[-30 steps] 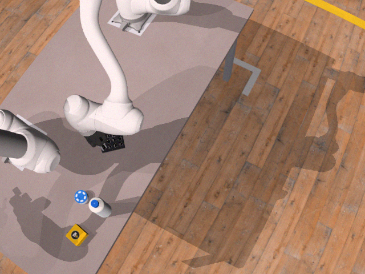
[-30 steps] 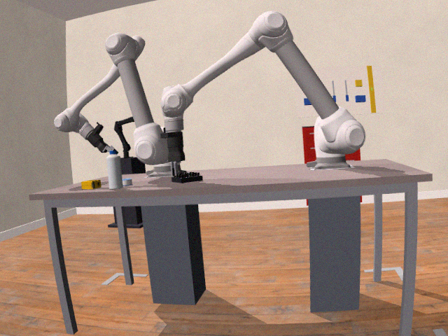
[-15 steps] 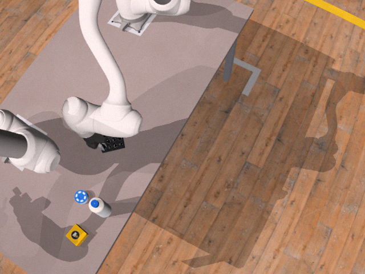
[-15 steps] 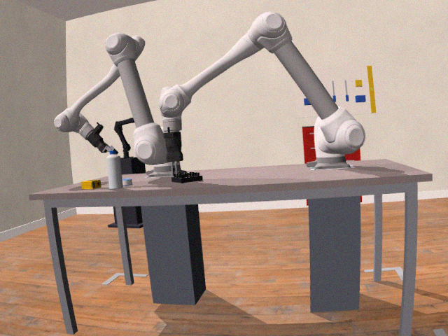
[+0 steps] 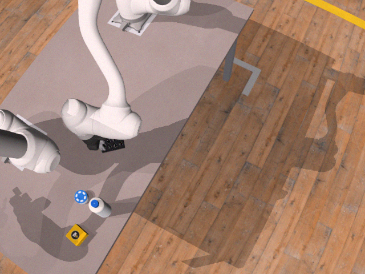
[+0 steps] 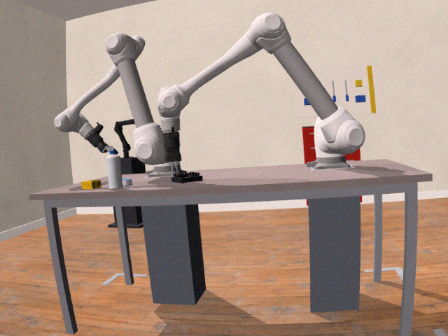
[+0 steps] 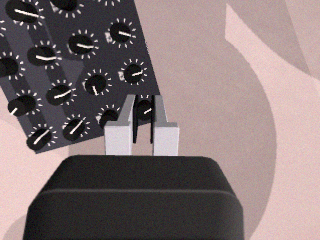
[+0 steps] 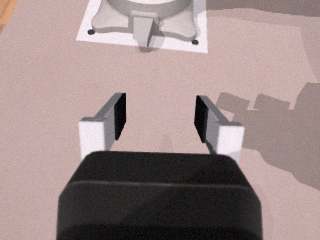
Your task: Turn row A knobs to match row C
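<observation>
The black knob box (image 5: 117, 148) (image 6: 187, 179) (image 7: 90, 65) lies on the table, turned steeply in the left wrist view, partly under the left arm. Its knobs carry white pointer lines. My left gripper (image 6: 176, 172) (image 7: 144, 109) is shut on the corner knob (image 7: 145, 109) at the box's lower right in the left wrist view; that knob's line slants up to the right. The adjacent knob (image 7: 133, 73) along that edge has a flatter line. Another knob (image 7: 75, 128) has a steeper slanting line. The socket is not clearly visible. My right gripper (image 8: 160, 108) (image 6: 110, 149) is open and empty, above the table.
A white bottle (image 5: 101, 208) (image 6: 114, 173) with a blue cap, a blue-and-white round item (image 5: 81, 196) (image 6: 127, 182) and a yellow box (image 5: 77, 235) (image 6: 88, 185) stand away from the knob box. The right arm (image 5: 41, 152) is beside the left arm. A robot base (image 8: 115, 17) shows in the right wrist view.
</observation>
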Controlling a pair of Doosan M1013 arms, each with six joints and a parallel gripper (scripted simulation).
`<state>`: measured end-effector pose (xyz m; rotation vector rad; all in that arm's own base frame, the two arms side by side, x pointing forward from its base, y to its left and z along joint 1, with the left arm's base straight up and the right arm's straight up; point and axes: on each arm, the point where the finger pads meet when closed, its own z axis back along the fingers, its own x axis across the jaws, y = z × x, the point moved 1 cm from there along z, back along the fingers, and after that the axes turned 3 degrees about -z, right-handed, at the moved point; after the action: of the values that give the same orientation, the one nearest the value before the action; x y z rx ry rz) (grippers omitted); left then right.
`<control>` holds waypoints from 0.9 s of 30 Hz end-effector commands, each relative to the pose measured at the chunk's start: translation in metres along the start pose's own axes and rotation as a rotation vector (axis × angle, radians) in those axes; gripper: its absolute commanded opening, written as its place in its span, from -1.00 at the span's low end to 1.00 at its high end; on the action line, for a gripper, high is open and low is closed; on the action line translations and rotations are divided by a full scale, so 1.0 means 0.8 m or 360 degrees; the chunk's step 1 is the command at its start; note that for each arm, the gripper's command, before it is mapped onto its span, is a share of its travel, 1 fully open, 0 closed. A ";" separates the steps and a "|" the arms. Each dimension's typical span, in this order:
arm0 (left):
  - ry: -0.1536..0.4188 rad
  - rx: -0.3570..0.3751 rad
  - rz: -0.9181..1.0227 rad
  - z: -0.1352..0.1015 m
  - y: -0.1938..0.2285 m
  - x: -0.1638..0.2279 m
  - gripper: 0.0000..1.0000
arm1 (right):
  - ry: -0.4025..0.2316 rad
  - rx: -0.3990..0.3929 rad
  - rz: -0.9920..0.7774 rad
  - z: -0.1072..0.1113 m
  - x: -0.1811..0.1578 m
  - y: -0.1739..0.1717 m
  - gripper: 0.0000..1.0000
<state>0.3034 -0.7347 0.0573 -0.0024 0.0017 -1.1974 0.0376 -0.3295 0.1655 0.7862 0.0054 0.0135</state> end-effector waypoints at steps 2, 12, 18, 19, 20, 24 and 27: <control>-0.0003 0.0005 0.0118 0.002 0.000 0.001 -0.40 | -0.0001 -0.0001 0.0000 0.000 0.000 0.000 1.00; -0.0003 0.0004 0.0329 0.002 0.000 0.001 -0.40 | -0.0001 -0.0001 0.0000 0.000 0.000 0.000 1.00; -0.0003 0.0004 0.0378 0.002 0.000 0.001 -0.40 | -0.0001 -0.0001 0.0000 0.000 0.000 0.000 1.00; -0.0003 0.0004 0.0387 0.002 0.000 0.001 -0.40 | -0.0001 -0.0001 0.0000 0.000 0.000 0.000 1.00; -0.0003 0.0004 0.0395 0.002 0.000 0.001 -0.40 | -0.0001 -0.0001 0.0000 0.000 0.000 0.000 1.00; -0.0003 0.0004 0.0416 0.002 0.000 0.001 -0.40 | -0.0001 -0.0001 0.0000 0.000 0.000 0.000 1.00; -0.0003 0.0004 0.0424 0.002 0.000 0.001 -0.40 | -0.0001 -0.0001 0.0000 0.000 0.000 0.000 1.00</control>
<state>0.3034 -0.7347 0.0573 -0.0001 0.0003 -0.9344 0.0376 -0.3295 0.1655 0.7862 0.0054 0.0135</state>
